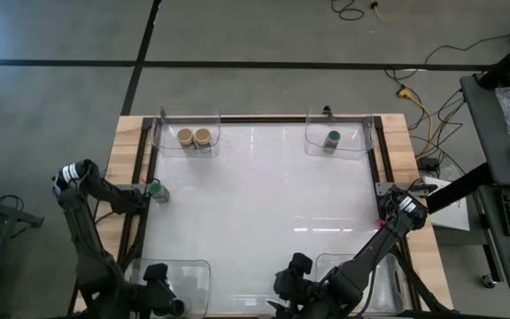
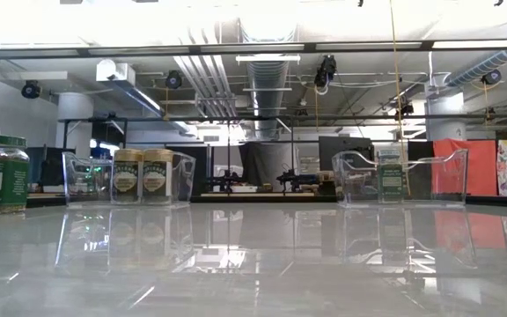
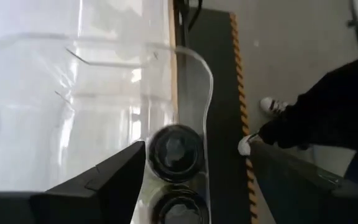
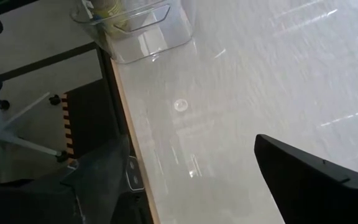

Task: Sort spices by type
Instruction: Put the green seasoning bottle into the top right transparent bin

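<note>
high view: white bench [image 1: 264, 186] with a clear tub at each corner. two tan-lidded jars [image 1: 195, 137] side by side in the far-left tub [image 1: 184, 124]; one green-lidded jar [image 1: 332, 139] in the far-right tub [image 1: 343, 128]. second green-lidded jar [image 1: 155, 189] upright at the bench's left edge, outside any tub. left gripper [image 1: 162, 297] over the near-left tub [image 1: 193, 270]; right gripper [image 1: 292, 283] at the near edge, just beside the near-right tub [image 1: 330, 261].

low view: loose green-lidded jar at far left, tan pair and tubbed green jar farther back. no gripper in shot.

left wrist view: two black-lidded jars [image 3: 176, 150] against the tub wall. gripper spread, pinching nothing; one finger [image 3: 104, 180] just beside the upper lid, the other well apart. beyond the bench, a person's dark leg and white shoe [image 3: 267, 104] on the floor.

right wrist view: gripper spread wide over bare bench, nothing between the fingers [image 4: 316, 180]. clear tub with yellowish contents [image 4: 107, 7] at the bench edge, contents cut off.
</note>
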Motion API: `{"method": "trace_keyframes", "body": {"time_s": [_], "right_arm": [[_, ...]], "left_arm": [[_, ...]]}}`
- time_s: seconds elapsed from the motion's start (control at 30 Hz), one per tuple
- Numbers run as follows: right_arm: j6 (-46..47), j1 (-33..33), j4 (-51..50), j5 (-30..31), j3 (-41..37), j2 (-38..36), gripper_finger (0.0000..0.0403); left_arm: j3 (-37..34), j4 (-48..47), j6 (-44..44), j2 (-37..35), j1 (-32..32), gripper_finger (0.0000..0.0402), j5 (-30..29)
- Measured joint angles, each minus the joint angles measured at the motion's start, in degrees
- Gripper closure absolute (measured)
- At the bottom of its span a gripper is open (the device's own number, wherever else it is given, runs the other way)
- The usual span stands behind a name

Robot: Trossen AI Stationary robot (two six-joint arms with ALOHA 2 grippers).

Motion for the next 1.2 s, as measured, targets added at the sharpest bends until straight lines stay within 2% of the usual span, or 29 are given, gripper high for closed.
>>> {"method": "trace_keyframes", "body": {"time_s": [0.2, 0.33, 0.4, 0.53, 0.67, 0.8, 0.97, 1.2], "right_arm": [[0.11, -0.02, 0.14, 0.11, 0.00, 0.02, 0.0068], [0.58, -0.02, 0.50, 1.46, 0.00, 0.02, 0.0062], [1.05, -0.02, 0.50, 1.54, 0.00, 0.02, 0.0060], [1.37, -0.02, 0.52, 1.57, 0.00, 0.07, 0.0062], [1.67, -0.02, 1.11, 1.57, 0.00, 0.09, 0.0064], [1.68, -0.02, 2.11, 1.57, 0.00, 0.09, 0.0058], [2.14, -0.02, 3.61, 1.55, 0.00, 0.09, 0.0051], [4.75, 0.03, 4.56, 1.52, -0.02, 0.09, 0.0050]], "left_arm": [[0.00, -7.10, -1.35, -6.27, 1.43, 0.0127, -4.58], [0.00, -17.42, -6.20, -11.35, 3.07, 0.0127, -7.60], [-0.33, -24.56, -9.24, -13.65, 4.35, 0.0127, -7.62], [-1.49, -34.57, -7.99, -17.51, 7.38, 0.0127, -4.35], [-3.03, -38.59, -2.10, -21.03, 12.74, 0.0127, -0.91], [-6.70, -39.95, 6.90, -24.85, 20.88, 0.0121, 3.47], [-14.25, -40.03, 19.52, -28.96, 32.98, 0.0095, 10.54], [-21.07, -39.93, 39.50, -30.97, 52.22, 0.0055, 13.81]]}}
